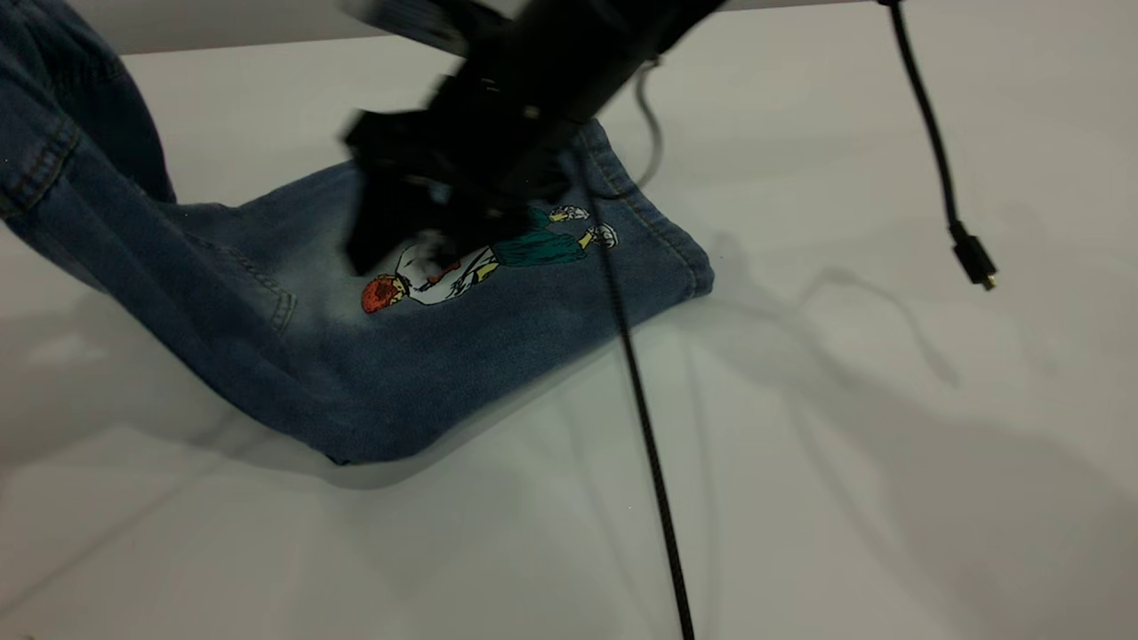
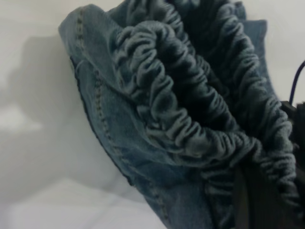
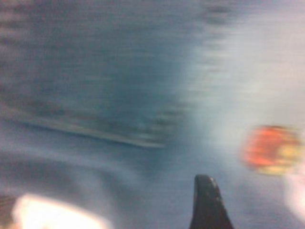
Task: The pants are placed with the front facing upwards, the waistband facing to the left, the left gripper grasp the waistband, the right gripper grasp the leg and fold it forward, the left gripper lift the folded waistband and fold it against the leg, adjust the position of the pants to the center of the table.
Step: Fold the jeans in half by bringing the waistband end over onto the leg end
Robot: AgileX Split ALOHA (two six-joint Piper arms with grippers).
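The blue denim pants [image 1: 418, 364] lie on the white table [image 1: 889, 462], embroidered basketball player [image 1: 484, 260] facing up. Their left part rises off the table toward the upper left [image 1: 62, 169] and runs out of the exterior view. In the left wrist view the ruched waistband [image 2: 190, 109] fills the picture, and my left gripper [image 2: 257, 200] is shut on it at the lower corner. My right gripper [image 1: 404, 222], smeared by motion, hovers just over the leg beside the player. The right wrist view shows one black fingertip [image 3: 206, 191] above denim [image 3: 105, 86] near the player's orange-haired head [image 3: 271, 150].
A black braided cable [image 1: 649, 444] hangs from the right arm across the leg hem [image 1: 662, 227] to the front edge. Another black cable with a plug [image 1: 973, 258] dangles at the right. Bare tabletop lies in front of and to the right of the pants.
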